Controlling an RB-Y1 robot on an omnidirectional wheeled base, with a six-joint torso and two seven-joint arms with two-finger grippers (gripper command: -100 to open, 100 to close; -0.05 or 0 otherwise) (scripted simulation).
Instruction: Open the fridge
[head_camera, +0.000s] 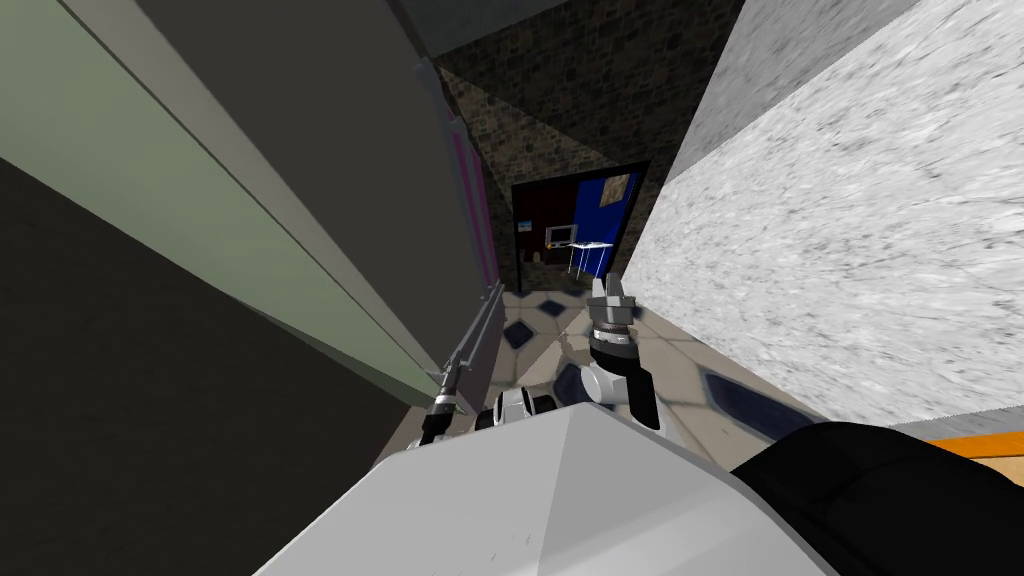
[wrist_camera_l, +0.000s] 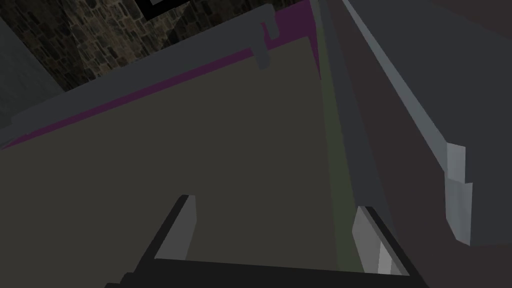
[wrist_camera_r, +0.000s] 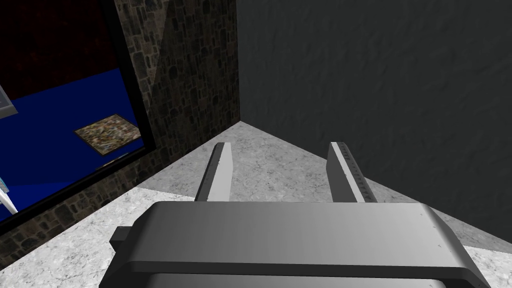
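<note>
Fridge: close on my left, a tall dark grey fridge (head_camera: 300, 140) with a long grey handle (head_camera: 478, 335) on its front
Left gripper (wrist_camera_l: 274, 205): spread wide, holding nothing, facing the flat door face, with the handle off to one side and outside the jaws
Right gripper (head_camera: 610, 292): raised over the floor, spread apart, holding nothing
Risk: closing here would likely pinch nothing, as the handle is not between the jaws; pushing forward could jam a blade against the door

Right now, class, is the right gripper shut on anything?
No: in the right wrist view the right gripper has its two fingers standing well apart, with nothing held between them.
</note>
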